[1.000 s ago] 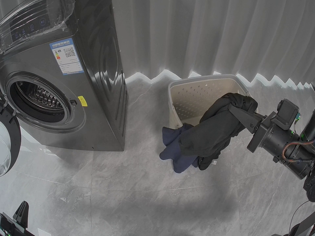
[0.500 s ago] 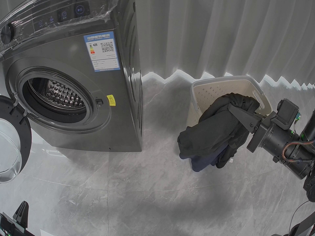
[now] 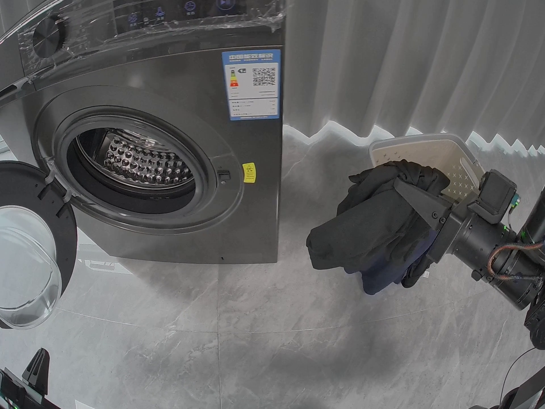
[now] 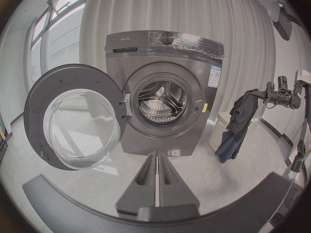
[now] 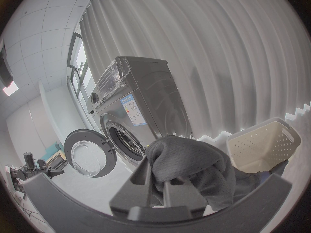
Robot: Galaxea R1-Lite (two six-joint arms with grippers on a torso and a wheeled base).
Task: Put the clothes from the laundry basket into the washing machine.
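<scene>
the right hand (image 3: 404, 188) is clamped on a bunched black garment (image 3: 363, 228) and holds it up in the air over the floor (image 3: 255, 342). the cloth hangs from the fingers in a thick fold. a blue garment (image 3: 383, 276) dangles beneath it, with its lower end showing under the black cloth. i cannot tell whether the blue piece is pinched as well or only caught up in the black one. in the left wrist view the blue end hangs low, just beside the basket (image 3: 437, 146).

the basket is cream and perforated. it stands on the floor close to the curtain (image 3: 426, 46), behind the hanging clothes and to the right of the washer (image 3: 170, 69).

the grey washer stands on the left, with clear film over its control panel. its door (image 3: 28, 240) is swung fully open to the robot's left, showing the round glass. the mouth of the drum (image 3: 142, 160) is uncovered. the held clothes are well apart from it, off to its right.

the left hand (image 4: 157, 157) sits low at the near left and points toward the washer. its fingers are pressed together with nothing between them.
</scene>
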